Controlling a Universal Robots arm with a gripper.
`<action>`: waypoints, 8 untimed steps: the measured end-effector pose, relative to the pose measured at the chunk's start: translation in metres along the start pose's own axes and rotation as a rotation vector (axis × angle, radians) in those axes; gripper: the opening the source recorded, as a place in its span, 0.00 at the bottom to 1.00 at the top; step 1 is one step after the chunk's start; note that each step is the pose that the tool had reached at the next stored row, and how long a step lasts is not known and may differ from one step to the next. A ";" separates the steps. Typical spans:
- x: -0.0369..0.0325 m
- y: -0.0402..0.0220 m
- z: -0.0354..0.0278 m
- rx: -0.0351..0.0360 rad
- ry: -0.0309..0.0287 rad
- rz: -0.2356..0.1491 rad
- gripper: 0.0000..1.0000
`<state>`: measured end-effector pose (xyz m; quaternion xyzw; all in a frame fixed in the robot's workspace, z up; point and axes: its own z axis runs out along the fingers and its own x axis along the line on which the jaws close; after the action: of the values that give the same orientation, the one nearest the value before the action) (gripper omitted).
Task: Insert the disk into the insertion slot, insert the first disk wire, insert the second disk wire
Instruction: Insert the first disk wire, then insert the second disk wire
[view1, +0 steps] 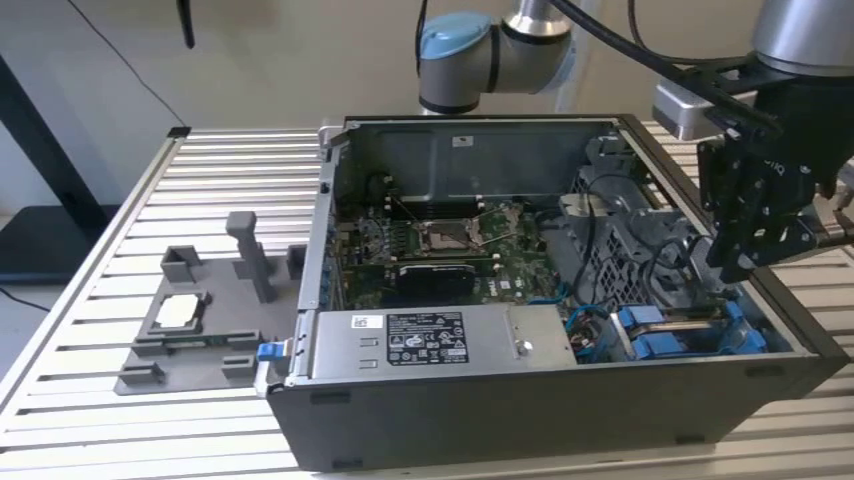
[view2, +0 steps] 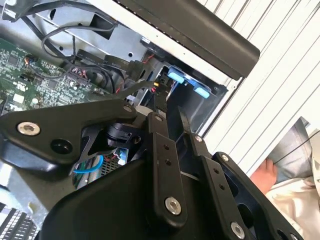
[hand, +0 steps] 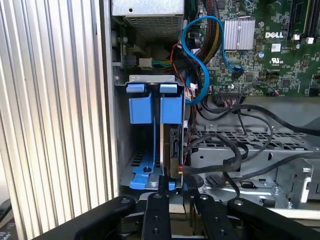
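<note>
First wrist view: disk (hand: 173, 142) on edge in slot (hand: 131, 167), just beyond tool (hand: 176, 191)

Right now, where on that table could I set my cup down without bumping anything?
Bare slatted table lies beyond the grey fixture, on the exterior view's left of the computer case, and a strip runs along the near edge before the fixture. Inside the case is crowded: cables and blue carriers beneath the gripper.

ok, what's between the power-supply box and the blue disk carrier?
Between power-supply box and blue disk carrier: loose cabling, including a blue cable, in the exterior view.
</note>
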<state>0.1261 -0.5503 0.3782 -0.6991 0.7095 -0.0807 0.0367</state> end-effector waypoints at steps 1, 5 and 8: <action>0.0000 0.0000 -0.0001 0.0000 0.0001 0.000 0.27; 0.0000 -0.0007 -0.0002 -0.0008 0.0004 0.000 0.27; -0.0001 -0.0049 0.0006 -0.0126 0.0005 -0.001 0.27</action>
<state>0.1310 -0.5502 0.3785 -0.6996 0.7097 -0.0764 0.0321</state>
